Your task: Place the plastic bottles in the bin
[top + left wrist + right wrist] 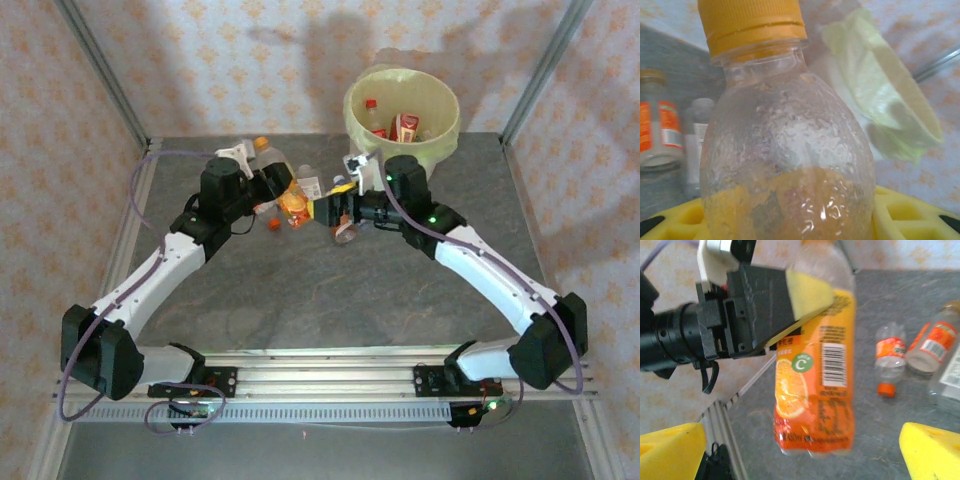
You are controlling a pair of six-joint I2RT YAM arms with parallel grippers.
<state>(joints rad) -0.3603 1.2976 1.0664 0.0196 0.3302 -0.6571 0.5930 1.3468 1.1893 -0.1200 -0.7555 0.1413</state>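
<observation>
A few plastic bottles [405, 125] lie in the bin [450, 125] at upper right, several others [268, 152] wait on the table [400, 280], and mid-frame the left gripper [280, 195] clamps an orange-labelled bottle [815, 390] while the right gripper [335, 210] has its jaws open either side of it, not touching.

On the orange-labelled bottle [815, 390], just below the left gripper [826, 290] clamping it, a white letter "C" [801, 362] sits in a green circle beside a barcode [833, 365]. The fine print underneath is too small to read.
</observation>
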